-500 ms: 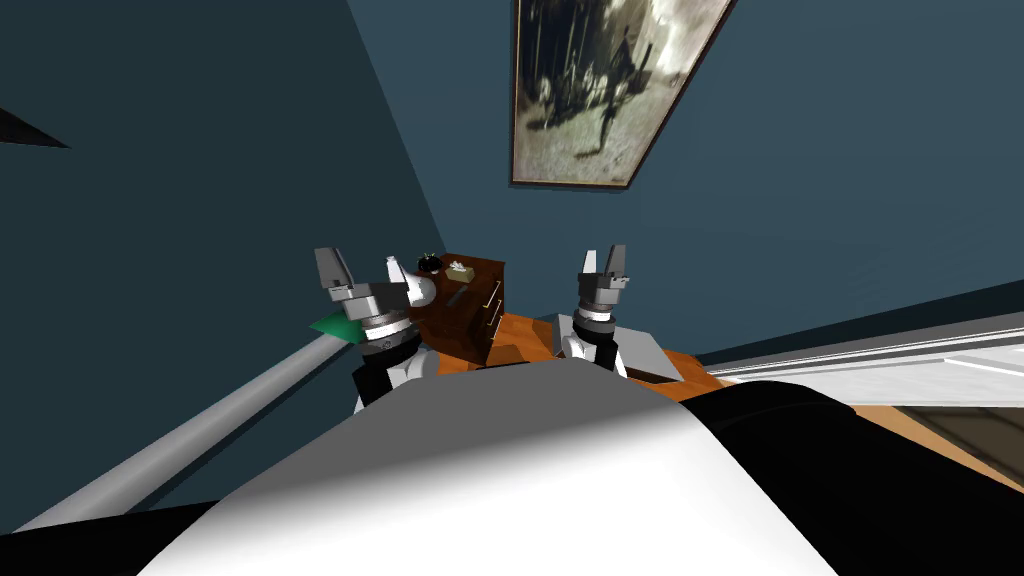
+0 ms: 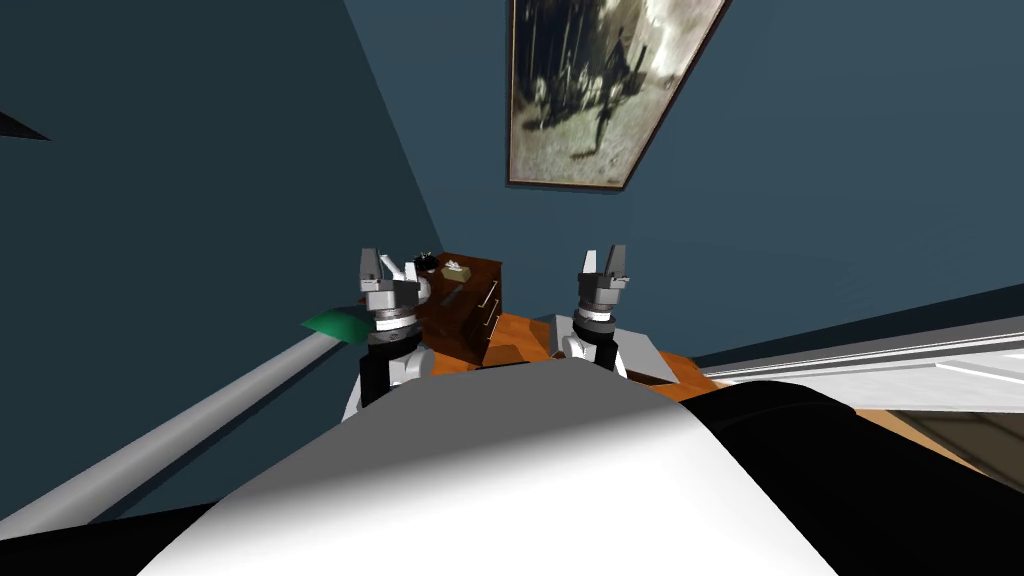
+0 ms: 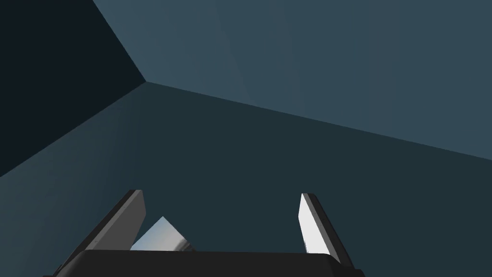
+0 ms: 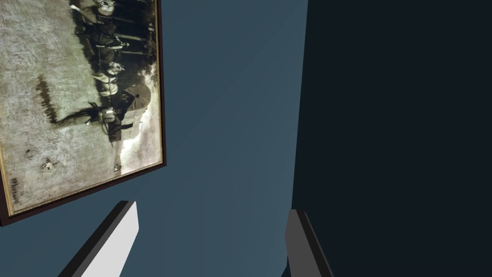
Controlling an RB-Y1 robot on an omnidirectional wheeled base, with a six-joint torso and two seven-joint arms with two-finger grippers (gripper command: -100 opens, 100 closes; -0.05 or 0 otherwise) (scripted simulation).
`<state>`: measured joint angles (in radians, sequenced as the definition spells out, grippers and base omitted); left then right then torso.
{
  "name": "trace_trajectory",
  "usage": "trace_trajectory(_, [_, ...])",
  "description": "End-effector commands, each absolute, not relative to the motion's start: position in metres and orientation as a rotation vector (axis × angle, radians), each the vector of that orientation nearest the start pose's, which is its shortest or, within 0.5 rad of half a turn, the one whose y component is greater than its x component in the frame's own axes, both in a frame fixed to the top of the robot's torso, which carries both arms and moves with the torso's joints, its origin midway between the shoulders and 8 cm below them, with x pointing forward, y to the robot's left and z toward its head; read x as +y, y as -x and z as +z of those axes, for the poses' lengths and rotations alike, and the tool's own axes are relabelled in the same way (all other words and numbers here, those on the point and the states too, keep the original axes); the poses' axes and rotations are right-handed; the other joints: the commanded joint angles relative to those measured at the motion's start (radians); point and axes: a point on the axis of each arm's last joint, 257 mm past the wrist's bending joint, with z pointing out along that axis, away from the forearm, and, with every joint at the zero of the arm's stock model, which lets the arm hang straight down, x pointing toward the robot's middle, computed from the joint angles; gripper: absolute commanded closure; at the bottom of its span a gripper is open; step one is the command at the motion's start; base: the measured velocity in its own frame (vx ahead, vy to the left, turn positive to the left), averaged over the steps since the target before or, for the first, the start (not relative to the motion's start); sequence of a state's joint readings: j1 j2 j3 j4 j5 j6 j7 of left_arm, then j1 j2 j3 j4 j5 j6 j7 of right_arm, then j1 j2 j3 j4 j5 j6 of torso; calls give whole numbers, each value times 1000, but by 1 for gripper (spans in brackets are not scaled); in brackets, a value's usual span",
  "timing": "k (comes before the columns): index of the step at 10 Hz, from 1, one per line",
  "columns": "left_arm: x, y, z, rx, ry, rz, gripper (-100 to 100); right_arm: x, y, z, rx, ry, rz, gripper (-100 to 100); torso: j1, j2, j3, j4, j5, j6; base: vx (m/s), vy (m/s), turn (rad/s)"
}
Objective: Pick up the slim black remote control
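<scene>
Both arms are raised ahead of me and pointed at the blue walls rather than at the work. I judge this a carrying pose, kept clear of the furniture. My left gripper [image 2: 378, 265] has its fingers spread wide with nothing between them [image 3: 222, 193]. The right gripper [image 2: 604, 256] is parted and empty too [image 4: 210, 207].

The slim black remote control [image 2: 451, 293] lies flat on the worktop of a dark brown wooden drawer chest [image 2: 462, 322], just beyond my left gripper. It reads as a thin dark bar, too small to show buttons. Behind it sit a pale tissue box [image 2: 456, 270] and a round black object [image 2: 428, 263]. Being low and flat, it probably calls for a grip from above across its narrow sides.
</scene>
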<state>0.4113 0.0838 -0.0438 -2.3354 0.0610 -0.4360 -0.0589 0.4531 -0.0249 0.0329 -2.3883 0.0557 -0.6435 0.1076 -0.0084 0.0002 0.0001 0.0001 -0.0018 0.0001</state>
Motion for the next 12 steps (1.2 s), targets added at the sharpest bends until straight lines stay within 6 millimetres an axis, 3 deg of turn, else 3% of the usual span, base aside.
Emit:
trace_trajectory(1, [250, -357, 62, 644, 563, -1377, -100, -243, -293, 105, 470, -342, 1272, 0, 0, 0, 0, 0, 0, 0, 3, -93, 14])
trace_trajectory(6, [250, -394, 43, 773, 597, -1342, -100, -243, -293, 105, 470, -342, 1272, 0, 2, 0, 0, 0, 0, 0, -7, -94, 15])
trace_trajectory(12, [265, -437, 21, 885, 676, -1274, -100, -243, -293, 105, 470, -342, 1272, 0, 2, 0, 0, 0, 0, 0, 6, -91, 17])
